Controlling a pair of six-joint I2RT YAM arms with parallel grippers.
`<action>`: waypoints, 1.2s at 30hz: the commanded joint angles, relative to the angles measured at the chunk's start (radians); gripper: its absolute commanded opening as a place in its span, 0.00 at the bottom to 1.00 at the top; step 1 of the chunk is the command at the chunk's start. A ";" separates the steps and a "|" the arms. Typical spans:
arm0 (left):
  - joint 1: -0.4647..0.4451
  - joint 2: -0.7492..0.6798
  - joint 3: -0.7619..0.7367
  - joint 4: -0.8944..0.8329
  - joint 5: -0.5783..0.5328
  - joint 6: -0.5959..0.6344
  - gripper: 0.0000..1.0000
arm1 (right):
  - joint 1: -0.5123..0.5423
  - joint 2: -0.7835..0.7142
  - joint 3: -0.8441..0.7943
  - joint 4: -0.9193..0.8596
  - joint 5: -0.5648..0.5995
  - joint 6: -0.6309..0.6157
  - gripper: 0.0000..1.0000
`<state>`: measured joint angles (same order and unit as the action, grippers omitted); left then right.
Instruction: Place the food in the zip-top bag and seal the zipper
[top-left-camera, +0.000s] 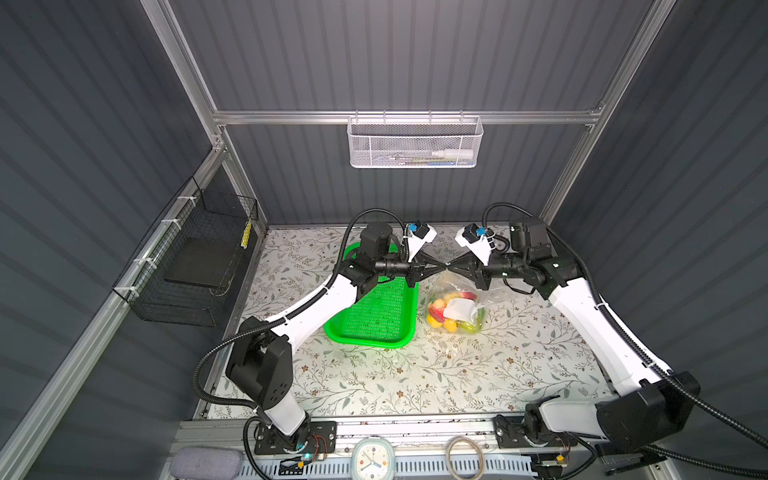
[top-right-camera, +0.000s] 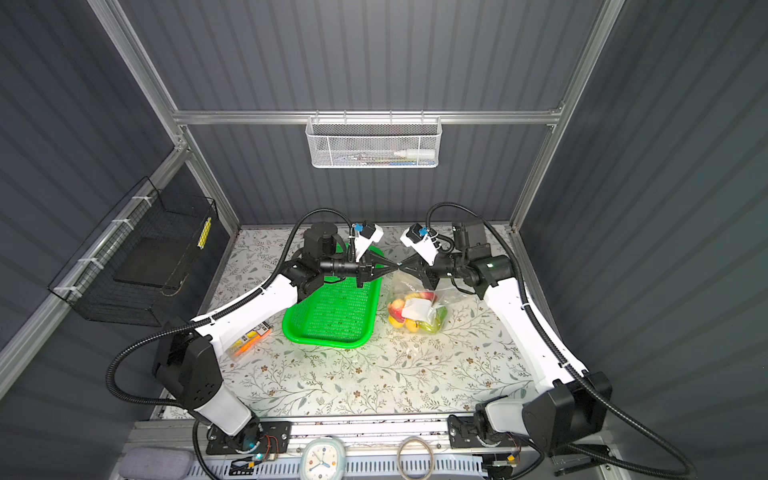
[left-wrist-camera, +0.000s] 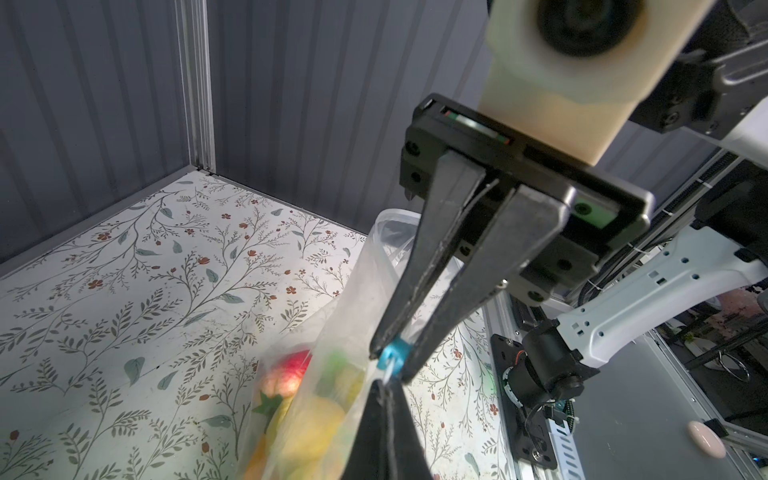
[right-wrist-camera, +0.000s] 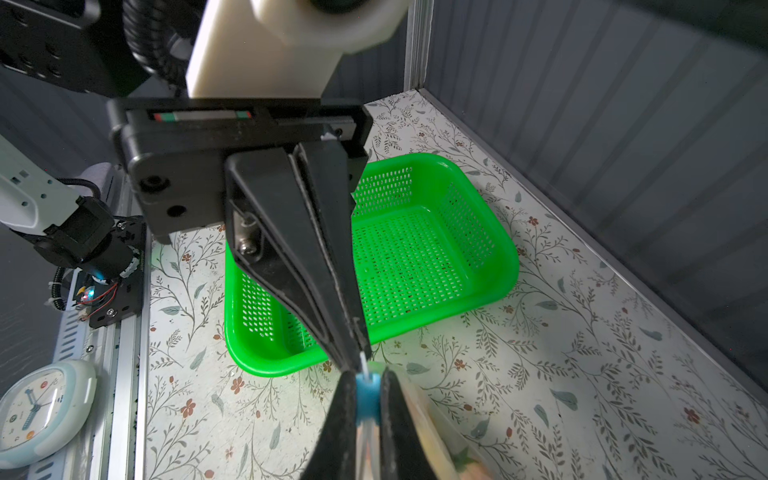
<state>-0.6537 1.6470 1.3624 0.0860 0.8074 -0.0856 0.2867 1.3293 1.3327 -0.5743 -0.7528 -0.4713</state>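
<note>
The zip-top bag hangs from its mouth edge, its lower part resting on the floral table, right of the green basket. The food fills its bottom behind a white label: red-and-yellow fruit, yellow and green pieces. Both grippers meet tip to tip above it. My left gripper is shut on the end of the zipper strip. My right gripper is shut on the zipper's light-blue slider tab, right against the left fingertips.
The green perforated basket lies under the left arm with nothing in it. An orange packet lies beneath that arm's lower link. A black wire basket hangs on the left wall, a white mesh one on the back wall.
</note>
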 joint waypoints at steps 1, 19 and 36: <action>-0.004 -0.018 0.043 -0.042 -0.035 0.013 0.00 | -0.011 -0.011 -0.010 -0.019 -0.010 0.012 0.05; -0.003 -0.015 0.042 -0.006 -0.037 0.022 0.00 | -0.024 -0.088 -0.047 0.025 0.053 0.054 0.02; -0.002 0.059 0.174 -0.121 0.106 0.151 0.62 | -0.024 -0.076 0.012 0.056 -0.046 0.107 0.03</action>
<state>-0.6582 1.6691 1.4937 -0.0067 0.8696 0.0341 0.2642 1.2522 1.3323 -0.5438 -0.7582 -0.3889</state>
